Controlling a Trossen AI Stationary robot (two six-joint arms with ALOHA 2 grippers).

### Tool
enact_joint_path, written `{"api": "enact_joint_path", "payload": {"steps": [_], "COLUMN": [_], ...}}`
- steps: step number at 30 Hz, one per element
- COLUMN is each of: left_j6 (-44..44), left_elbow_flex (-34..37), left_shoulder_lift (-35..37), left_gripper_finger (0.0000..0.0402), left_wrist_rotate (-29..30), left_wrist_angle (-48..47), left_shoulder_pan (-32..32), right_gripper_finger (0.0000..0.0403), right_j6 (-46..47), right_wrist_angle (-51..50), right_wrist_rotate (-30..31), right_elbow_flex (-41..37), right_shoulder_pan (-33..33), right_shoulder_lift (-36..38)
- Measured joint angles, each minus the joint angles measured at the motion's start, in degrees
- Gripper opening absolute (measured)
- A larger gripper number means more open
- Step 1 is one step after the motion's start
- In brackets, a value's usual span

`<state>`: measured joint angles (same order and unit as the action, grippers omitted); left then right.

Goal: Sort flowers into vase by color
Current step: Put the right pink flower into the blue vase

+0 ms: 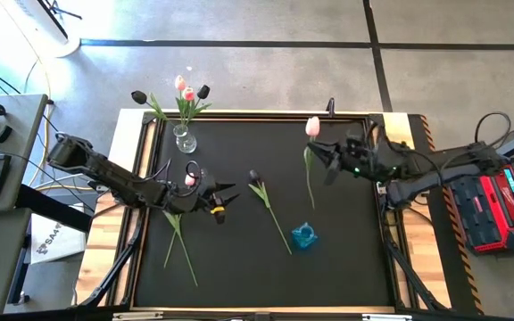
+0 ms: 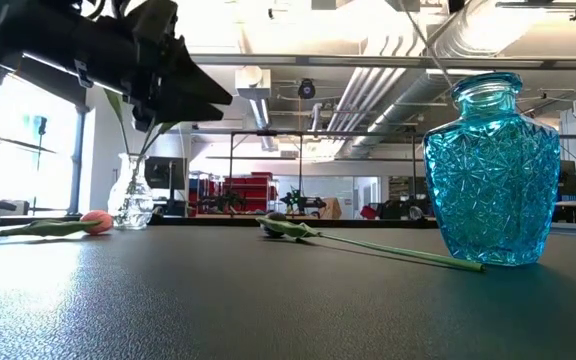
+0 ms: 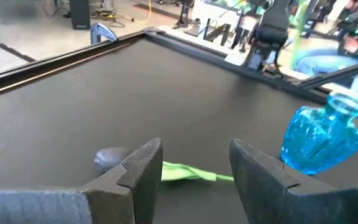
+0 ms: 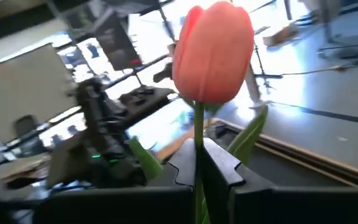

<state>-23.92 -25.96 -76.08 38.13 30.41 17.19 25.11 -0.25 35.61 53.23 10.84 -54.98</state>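
Note:
My right gripper (image 1: 322,159) is over the table's far right part, shut on a pink tulip (image 1: 312,126) whose head (image 4: 213,50) stands above the fingers. My left gripper (image 1: 230,198) hovers open at mid-table, left of a dark-headed tulip (image 1: 255,176) that lies flat on the mat. This tulip's head (image 3: 109,157) and leaf (image 3: 185,172) show just past the open fingers. A clear vase (image 1: 185,138) at the far left holds pink and dark tulips. A blue vase (image 1: 303,236) stands near mid-table. Another pink tulip (image 1: 190,178) lies by the left arm. My right gripper pinches the pink tulip's stem (image 4: 199,149) between its two fingers, a short way below the head. The fingers lie across the stem, and the head stands upright above them. The rest of the stem (image 1: 310,192) runs toward the near edge; whether its end touches the table I cannot tell.
Long green stems (image 1: 181,245) lie on the mat below the left arm, reaching toward the near edge. The raised table frame (image 1: 266,114) borders the black mat. A red case (image 1: 498,209) sits off the table's right side. Bare mat lies between the blue vase and the right edge.

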Motion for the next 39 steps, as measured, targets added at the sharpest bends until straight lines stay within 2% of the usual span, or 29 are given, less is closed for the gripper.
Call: {"api": "enact_joint_path", "payload": {"steps": [6, 12, 17, 25, 32, 39], "left_j6": [0.0, 0.0, 0.0, 0.1, 0.2, 2.1], "left_elbow_flex": [0.0, 0.0, 0.0, 0.0, 0.0, 0.0], "left_shoulder_lift": [-0.1, -0.1, -0.1, -0.1, -0.1, -0.1], "left_gripper_finger": [0.0175, 0.0175, 0.0175, 0.0175, 0.0175, 0.0175], "left_wrist_rotate": [0.0, 0.0, 0.1, 0.0, -0.4, 0.1], "left_wrist_angle": [-0.2, -0.5, -0.5, -0.6, -2.7, -3.1], "left_shoulder_pan": [-0.8, -1.5, -1.7, -3.5, -3.7, -4.1], "right_gripper_finger": [0.0000, 0.0000, 0.0000, 0.0000, 0.0000, 0.0000], "right_j6": [0.2, -1.6, -2.7, -6.0, -1.4, -2.9], "right_wrist_angle": [2.4, 5.7, 11.1, 11.8, 12.5, 13.4], "right_wrist_rotate": [0.5, 6.4, 9.1, 12.2, 16.4, 15.5], "right_elbow_flex": [0.0, 0.0, 0.0, -0.1, -4.3, -8.3], "right_shoulder_pan": [5.6, 11.3, 14.6, 17.3, 18.5, 18.9], "right_shoulder_lift": [-0.9, -3.6, -5.7, -5.8, -6.1, -6.2]}}
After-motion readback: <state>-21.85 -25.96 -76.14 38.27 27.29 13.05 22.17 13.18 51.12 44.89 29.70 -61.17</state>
